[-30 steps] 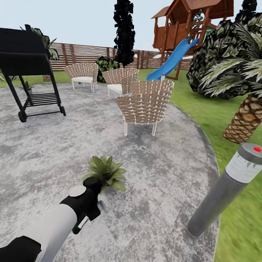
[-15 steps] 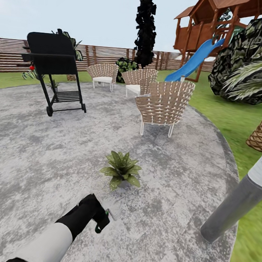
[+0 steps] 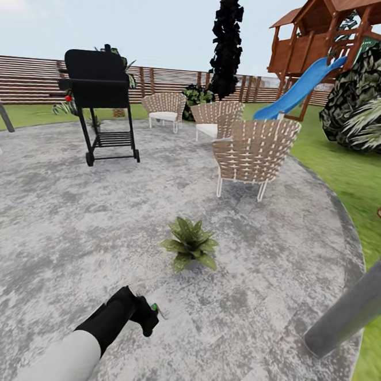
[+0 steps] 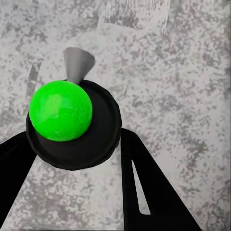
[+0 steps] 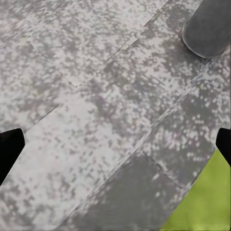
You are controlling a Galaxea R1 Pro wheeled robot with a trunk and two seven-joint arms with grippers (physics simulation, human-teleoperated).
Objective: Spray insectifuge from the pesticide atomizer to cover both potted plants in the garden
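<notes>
Left fingers clasp the atomizer, its green cap plain at the wrist; right fingers spread empty.

A black wheeled barbecue grill stands at the far left of the paving, with three wicker chairs grouped to its right. Beyond them, a wooden play tower with a blue slide rises from the grass beside a tall dark cypress. A grey bollard lamp leans into view at right, its base on the stone's edge.
</notes>
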